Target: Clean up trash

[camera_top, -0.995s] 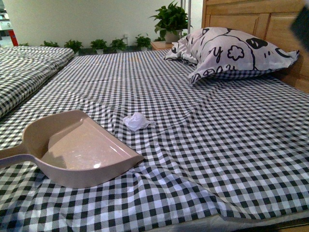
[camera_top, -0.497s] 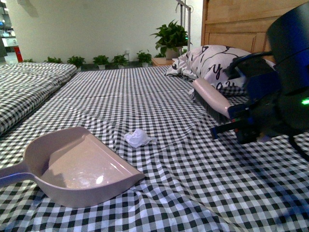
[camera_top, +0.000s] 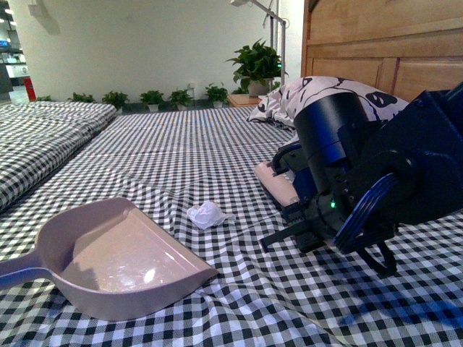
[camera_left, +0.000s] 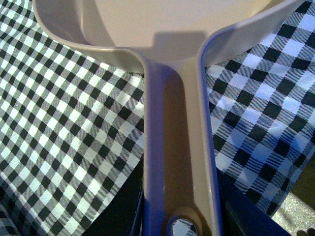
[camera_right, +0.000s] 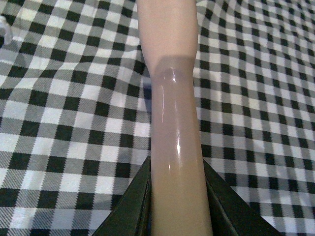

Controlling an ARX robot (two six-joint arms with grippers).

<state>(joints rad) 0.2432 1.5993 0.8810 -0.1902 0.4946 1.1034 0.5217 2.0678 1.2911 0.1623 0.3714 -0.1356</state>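
The trash, a small crumpled white paper wad [camera_top: 206,215], lies on the black-and-white checked bedsheet [camera_top: 181,144]. A pink dustpan [camera_top: 116,260] rests on the sheet just to its front left, mouth facing the wad. My left gripper [camera_left: 179,216] is shut on the dustpan's handle [camera_left: 177,147]; it is out of the front view. My right gripper [camera_right: 179,206] is shut on the pink brush handle [camera_right: 174,147]. In the front view the brush [camera_top: 278,186] sticks out of the dark right arm [camera_top: 362,181], to the right of the wad and apart from it.
A black-and-white patterned pillow [camera_top: 318,90] lies at the back right against a wooden headboard [camera_top: 376,43]. Potted plants [camera_top: 257,65] stand behind the bed. A folded checked quilt [camera_top: 43,137] is at the left. The sheet is creased around the wad.
My right arm with the brush has come in from the right and moved down and left toward the wad. The dustpan and the wad have stayed in place.
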